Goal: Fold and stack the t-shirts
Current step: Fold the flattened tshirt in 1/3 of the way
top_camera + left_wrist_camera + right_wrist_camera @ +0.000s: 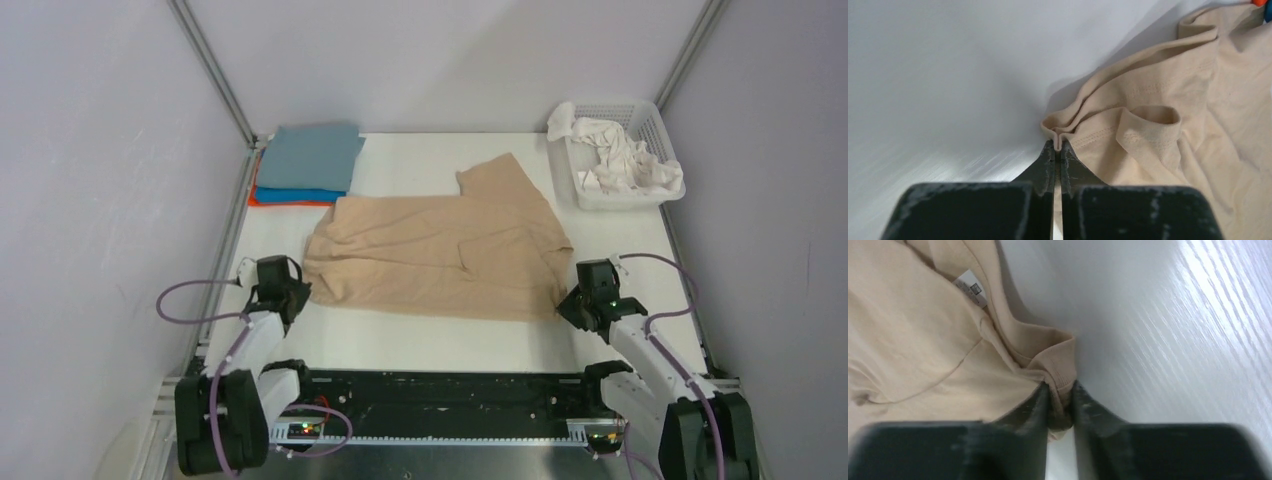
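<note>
Left gripper point(1058, 150) clamped tight on a hem corner and right gripper point(1060, 390) narrowed onto a bunched edge, the tan t-shirt point(440, 250) lies spread between and ahead of them, one long side already folded in, sleeve included.

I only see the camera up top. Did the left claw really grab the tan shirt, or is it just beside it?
Observer: It has it. The left gripper is shut on a bunched edge of the tan shirt.
Operator: And the right claw?
Observer: The right gripper has a ribbed edge of the cloth pinched between its fingers.
Operator: Any tag showing?
Observer: Yes, a small white label, just up from that grip.
</note>
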Controlling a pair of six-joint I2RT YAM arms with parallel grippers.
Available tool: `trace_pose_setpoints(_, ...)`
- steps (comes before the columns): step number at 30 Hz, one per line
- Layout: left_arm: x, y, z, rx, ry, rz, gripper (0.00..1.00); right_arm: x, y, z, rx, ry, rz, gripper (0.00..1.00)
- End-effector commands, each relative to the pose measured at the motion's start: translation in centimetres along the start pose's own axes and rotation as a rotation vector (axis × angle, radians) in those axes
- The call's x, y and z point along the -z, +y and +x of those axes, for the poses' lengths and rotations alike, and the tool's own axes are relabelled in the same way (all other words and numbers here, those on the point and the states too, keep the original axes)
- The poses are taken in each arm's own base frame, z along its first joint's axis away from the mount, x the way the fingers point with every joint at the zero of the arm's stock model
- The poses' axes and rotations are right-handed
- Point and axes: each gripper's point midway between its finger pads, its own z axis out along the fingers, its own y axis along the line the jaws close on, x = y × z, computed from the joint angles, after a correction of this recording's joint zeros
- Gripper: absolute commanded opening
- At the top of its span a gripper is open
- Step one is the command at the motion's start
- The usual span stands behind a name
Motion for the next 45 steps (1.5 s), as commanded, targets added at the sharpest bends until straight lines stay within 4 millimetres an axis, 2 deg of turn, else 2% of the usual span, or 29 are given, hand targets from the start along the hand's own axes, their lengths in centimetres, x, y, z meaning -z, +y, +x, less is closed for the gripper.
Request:
trace_pose_setpoints(1, 1.5, 1.9, -0.3, 0.023, -0.031, -0.062, 0.00, -0.7, 1.0, -0.8, 0.011, -0.016, -0.025, 0.05)
trace_pose_setpoints(2, 2.1, 1.6, -0.5, 0.030, -0.033, -0.045, 0.00, -0.3, 1.0, -1.2, 0.023, -0.033, -0.023, 0.01)
trace_pose_setpoints(3, 2.6, 2.4, 0.2, 0.038, -0.007, -0.072, 0.00, 0.3, 0.4, -1.2, 0.028, -0.032, 0.003, 0.00)
trace_pose_setpoints(4, 3.4, 2.2, -0.2, 0.057, -0.027, -0.053, 0.00, 1.1, 0.2, -2.1, 0.027, -0.082, 0.006, 0.00)
trace_pose_setpoints(5, 4.4, 3.0, -0.4, 0.085, -0.050, -0.074, 0.00, 1.7, -0.5, -2.2, 0.026, -0.088, 0.031, 0.00)
trace_pose_setpoints(6, 5.1, 4.5, 0.1, 0.088, -0.038, -0.133, 0.00, 2.7, -0.5, -3.0, 0.004, -0.139, 0.018, 0.00)
trace_pose_setpoints(7, 6.1, 4.6, -1.2, 0.133, -0.113, -0.124, 0.00, 3.3, -1.1, -2.9, -0.006, -0.140, 0.034, 0.00)
trace_pose_setpoints(8, 6.8, 6.0, -1.0, 0.136, -0.119, -0.175, 0.00, 4.0, -1.0, -3.4, -0.035, -0.174, 0.009, 0.00)
trace_pose_setpoints(9, 7.8, 5.9, -2.3, 0.177, -0.190, -0.146, 0.00, 4.4, -1.4, -3.1, -0.045, -0.167, 0.017, 0.00)
trace_pose_setpoints(10, 8.3, 6.9, -2.2, 0.188, -0.203, -0.180, 0.00, 4.9, -1.2, -3.0, -0.068, -0.172, -0.005, 0.00)
trace_pose_setpoints(11, 8.9, 6.7, -2.6, 0.209, -0.231, -0.141, 0.00, 5.3, -1.5, -2.7, -0.074, -0.161, 0.000, 0.00)
trace_pose_setpoints(16, 8.4, 6.9, -0.1, 0.289, -0.141, -0.109, 0.00, 5.9, -0.3, -1.0, -0.143, -0.061, -0.051, 0.00)
trace_pose_setpoints(18, 8.5, 7.7, 0.5, 0.305, -0.122, -0.154, 0.00, 6.0, -0.6, -0.4, -0.156, -0.035, -0.040, 0.00)
trace_pose_setpoints(22, 9.3, 8.2, -0.5, 0.351, -0.178, -0.173, 0.00, 6.7, -2.2, -0.6, -0.202, -0.087, 0.006, 0.00)
trace_pose_setpoints(27, 9.6, 7.9, -0.8, 0.380, -0.197, -0.142, 0.00, 7.5, -3.0, -0.5, -0.235, -0.112, 0.006, 0.00)
trace_pose_setpoints(29, 9.5, 8.1, -0.7, 0.383, -0.199, -0.147, 0.01, 7.6, -2.9, -0.4, -0.232, -0.104, 0.000, 0.05)
trace_pose_setpoints(31, 9.6, 8.2, -1.0, 0.385, -0.214, -0.149, 0.21, 7.5, -3.0, -0.5, -0.233, -0.113, 0.004, 0.07)
trace_pose_setpoints(32, 9.9, 8.0, -1.3, 0.392, -0.226, -0.140, 0.34, 7.6, -3.0, -0.8, -0.234, -0.128, 0.005, 0.15)
trace_pose_setpoints(33, 10.0, 8.2, -1.6, 0.400, -0.241, -0.143, 0.36, 7.6, -3.0, -1.0, -0.235, -0.140, 0.001, 0.21)
trace_pose_setpoints(34, 10.4, 7.8, -2.1, 0.410, -0.259, -0.122, 0.43, 7.8, -3.2, -1.4, -0.238, -0.167, 0.001, 0.36)
trace_pose_setpoints(35, 10.7, 7.9, -2.4, 0.417, -0.277, -0.120, 0.46, 8.0, -3.2, -1.8, -0.240, -0.183, -0.002, 0.45)
trace_pose_setpoints(36, 11.3, 7.5, -3.0, 0.432, -0.298, -0.093, 0.62, 8.3, -3.3, -2.3, -0.252, -0.215, -0.002, 0.64)
trace_pose_setpoints(37, 11.9, 7.5, -3.5, 0.443, -0.324, -0.076, 0.74, 8.6, -3.4, -2.5, -0.262, -0.228, -0.003, 0.87)
trace_pose_setpoints(38, 12.7, 7.3, -4.2, 0.455, -0.354, -0.058, 0.93, 8.9, -3.3, -2.9, -0.275, -0.252, -0.017, 0.93)
trace_pose_setpoints(39, 13.3, 7.0, -4.8, 0.467, -0.377, -0.031, 0.96, 9.1, -3.1, -3.3, -0.282, -0.267, -0.033, 0.98)
trace_pose_setpoints(42, 16.0, 5.9, -7.2, 0.482, -0.461, 0.034, 1.00, 10.0, -2.6, -4.3, -0.294, -0.314, -0.068, 0.99)
trace_pose_setpoints(43, 16.3, 5.8, -7.5, 0.460, -0.464, 0.027, 1.00, 10.5, -2.3, -4.8, -0.296, -0.332, -0.086, 0.99)
trace_pose_setpoints(45, 17.0, 4.0, -8.4, 0.388, -0.459, 0.058, 1.00, 11.3, -1.5, -6.2, -0.272, -0.379, -0.108, 0.99)
